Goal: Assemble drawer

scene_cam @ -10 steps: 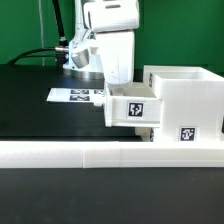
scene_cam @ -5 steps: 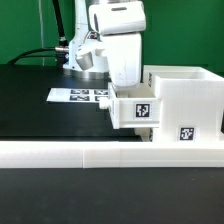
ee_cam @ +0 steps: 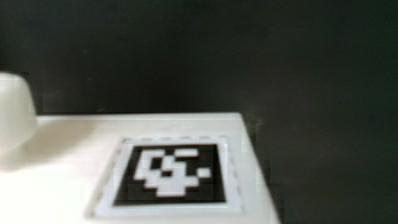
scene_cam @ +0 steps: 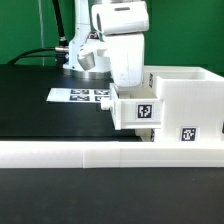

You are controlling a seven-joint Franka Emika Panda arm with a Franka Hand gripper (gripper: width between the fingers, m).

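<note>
Black table fills the near edge of the exterior view; beyond it a long low white rail [scene_cam: 110, 153] runs the full width in front of everything else. Just behind it, toward the exterior view's right, stands the drawer's casing [scene_cam: 190, 105], its open top showing a hollow that looks empty from here, with a square tag low on the near face. A smaller tray [scene_cam: 138, 110] sticks out of the casing's side toward the exterior view's left, its tagged front face outermost; it sits partly inside the casing, not flush with it.

By my judgement the task is midway through one insertion: this tray is entered in its slot but not pushed home. Only one tray shows, so whether another is already seated, or waits elsewhere, cannot be told. What lies inside the tray is hidden by the arm.

The gripper [scene_cam: 124, 82] hangs directly above the tray's outer end, touching or just beside it. Its fingers are masked by the white hand housing, so I cannot tell whether the jaws are apart or closed. The wrist view, rather blurred, shows only a tagged white surface, probably the tray [ee_cam: 160, 165], against black.

Farther back, the marker board [scene_cam: 78, 96] lies flat on the black table [scene_cam: 30, 105], apart from the casing.
</note>
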